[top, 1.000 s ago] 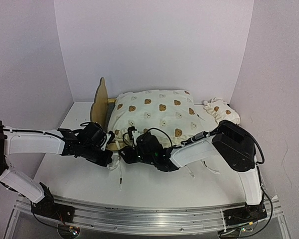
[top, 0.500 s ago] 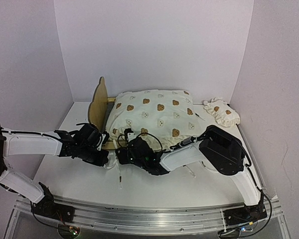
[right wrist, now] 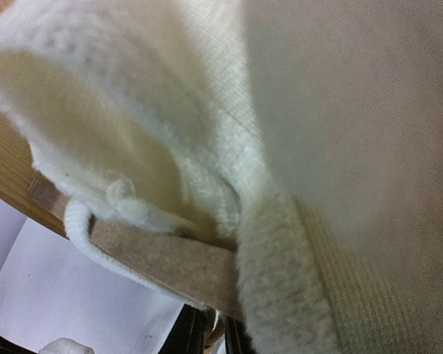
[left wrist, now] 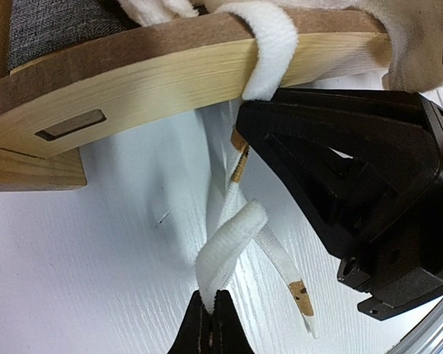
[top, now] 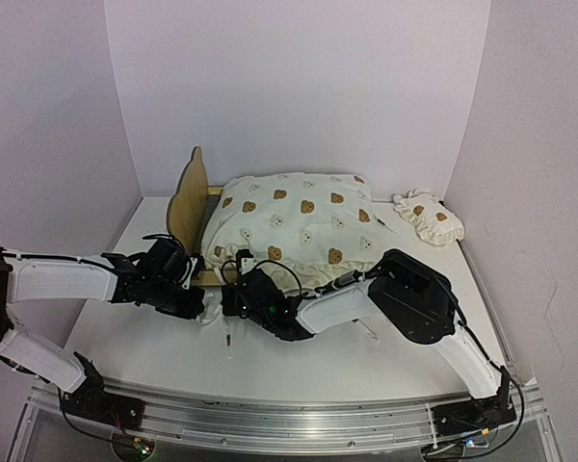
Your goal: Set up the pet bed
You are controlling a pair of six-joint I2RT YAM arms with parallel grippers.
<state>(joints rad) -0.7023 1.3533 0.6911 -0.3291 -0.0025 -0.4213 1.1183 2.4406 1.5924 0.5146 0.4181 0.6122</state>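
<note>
The pet bed (top: 187, 197) has a curved wooden headboard at the left; the large bear-print cushion (top: 299, 226) lies on it. In the left wrist view I see its light-wood side rail (left wrist: 133, 81) and grey felt base (left wrist: 52, 26). My left gripper (left wrist: 212, 313) is shut on a white fleecy tie string (left wrist: 225, 247) that loops over the rail. My right gripper (right wrist: 215, 328) sits under the rail, shut on a flat bear-print tie ribbon (left wrist: 238, 158). In the top view both grippers, left (top: 198, 304) and right (top: 229, 298), meet at the bed's near left corner.
The small bear-print pillow (top: 427, 217) lies at the back right on the white table (top: 299, 356). White walls close in the back and sides. The right gripper's black body (left wrist: 354, 177) is close beside my left fingers.
</note>
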